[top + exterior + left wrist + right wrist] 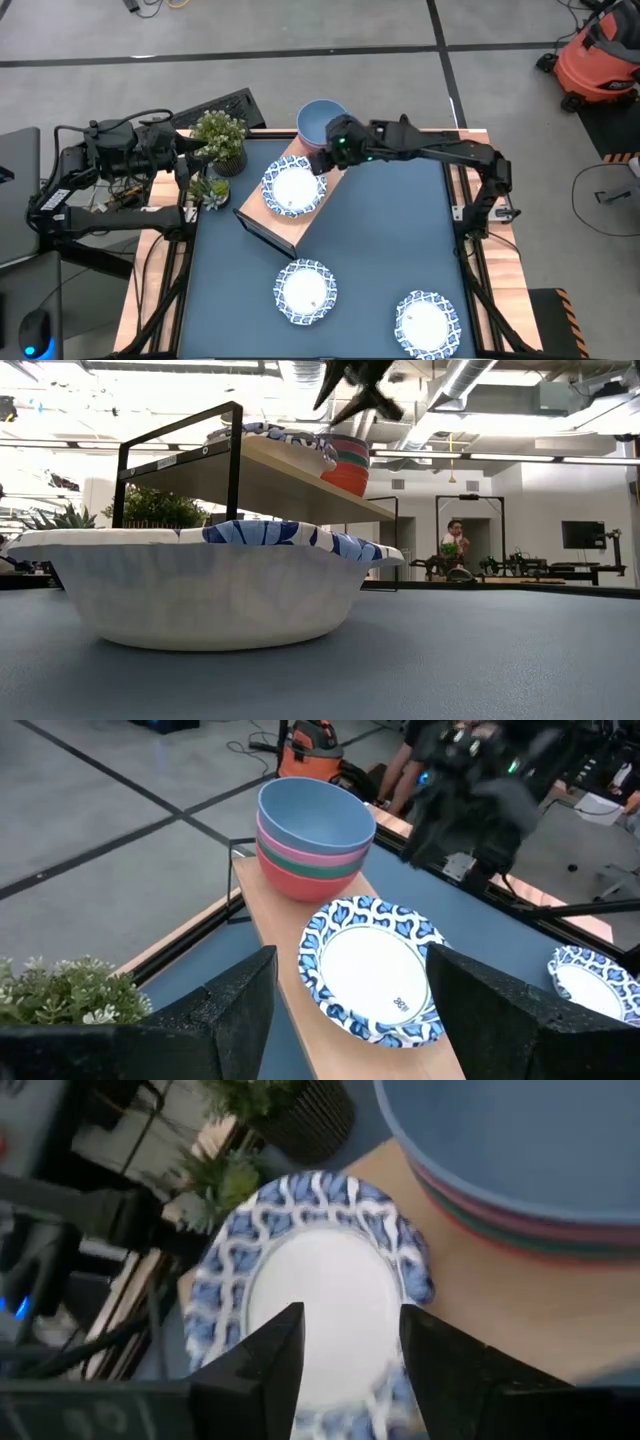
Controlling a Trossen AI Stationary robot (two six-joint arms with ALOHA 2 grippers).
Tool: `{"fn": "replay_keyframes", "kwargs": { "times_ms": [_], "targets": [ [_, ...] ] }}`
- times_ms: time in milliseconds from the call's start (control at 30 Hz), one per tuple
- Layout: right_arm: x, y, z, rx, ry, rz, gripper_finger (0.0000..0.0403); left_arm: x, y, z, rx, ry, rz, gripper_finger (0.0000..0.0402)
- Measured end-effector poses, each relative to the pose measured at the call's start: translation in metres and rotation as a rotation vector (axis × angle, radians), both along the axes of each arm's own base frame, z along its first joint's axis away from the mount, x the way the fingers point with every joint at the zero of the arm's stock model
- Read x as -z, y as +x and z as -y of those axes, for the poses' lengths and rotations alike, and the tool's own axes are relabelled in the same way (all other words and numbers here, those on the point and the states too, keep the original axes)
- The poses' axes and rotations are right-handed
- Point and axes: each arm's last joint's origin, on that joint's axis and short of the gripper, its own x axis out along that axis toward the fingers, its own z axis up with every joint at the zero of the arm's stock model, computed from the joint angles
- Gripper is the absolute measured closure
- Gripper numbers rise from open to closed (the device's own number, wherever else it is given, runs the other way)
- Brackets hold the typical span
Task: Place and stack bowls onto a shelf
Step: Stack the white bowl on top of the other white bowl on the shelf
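Observation:
The shelf (300,215) is a light-wood board on a dark frame, lying slantwise at the table's far middle. On its far end stands a stack of small bowls (321,120), light blue on top, pink and red below (310,835). Beside the stack a white bowl with a blue patterned rim (292,188) rests on the board. Two more patterned bowls (305,290) (428,322) sit on the tabletop. My right gripper (350,1350) is open and hovers above the shelf's patterned bowl (320,1280), next to the stack. My left gripper (350,1020) is open and waits at the table's left, facing the shelf.
Two potted plants (220,140) (208,190) stand at the table's left far corner, between my left arm and the shelf. In the low view a patterned bowl (200,590) fills the foreground, with the shelf (300,480) behind it. A person stands far off in the room.

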Motion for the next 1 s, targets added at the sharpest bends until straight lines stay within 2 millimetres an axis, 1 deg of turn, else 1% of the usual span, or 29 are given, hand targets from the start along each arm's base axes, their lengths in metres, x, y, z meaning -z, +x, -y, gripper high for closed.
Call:
{"fn": "replay_keyframes", "kwargs": {
  "times_ms": [33, 100, 200, 267, 367, 433, 500, 600, 733, 867, 1000],
  "targets": [
    [-0.007, -0.005, -0.001, -0.012, -0.004, -0.004, 0.0212, 0.000, 0.000, 0.000, 0.007, -0.002, 0.001, 0.0159],
    [-0.027, -0.017, -0.010, -0.046, -0.026, 0.022, 0.0214, 0.000, 0.000, 0.001, 0.034, -0.007, 0.002, 0.0159],
    [-0.039, -0.043, -0.030, -0.090, -0.038, -0.067, 0.0217, 0.000, 0.001, 0.001, 0.055, -0.004, 0.000, 0.0159],
    [-0.040, -0.060, -0.046, -0.097, -0.048, -0.174, 0.0218, 0.000, 0.001, 0.001, 0.057, 0.001, -0.003, 0.0159],
    [-0.032, -0.089, -0.075, -0.072, -0.078, -0.367, 0.0219, 0.000, 0.001, 0.001, 0.060, 0.010, -0.007, 0.0159],
    [-0.026, -0.108, -0.096, -0.050, -0.076, -0.474, 0.0219, 0.000, 0.001, 0.001, 0.060, 0.010, -0.007, 0.0159],
    [-0.016, -0.119, -0.121, -0.073, -0.059, -0.522, 0.0219, 0.000, 0.001, 0.001, 0.060, 0.010, -0.007, 0.0159],
    [0.006, -0.132, -0.159, -0.147, -0.014, -0.553, 0.0219, 0.000, 0.001, 0.001, 0.056, 0.001, -0.003, 0.0159],
    [0.039, -0.153, -0.198, -0.150, 0.078, -0.679, 0.0219, 0.000, 0.001, 0.001, 0.045, -0.027, 0.011, 0.0159],
    [0.067, -0.167, -0.229, -0.219, 0.144, -0.706, 0.0219, 0.000, 0.003, 0.001, 0.041, -0.040, 0.011, 0.0159],
    [0.088, -0.179, -0.248, -0.302, 0.223, -0.749, 0.0219, 0.001, 0.007, -0.001, 0.034, -0.070, 0.007, 0.0159]
  ]
}}
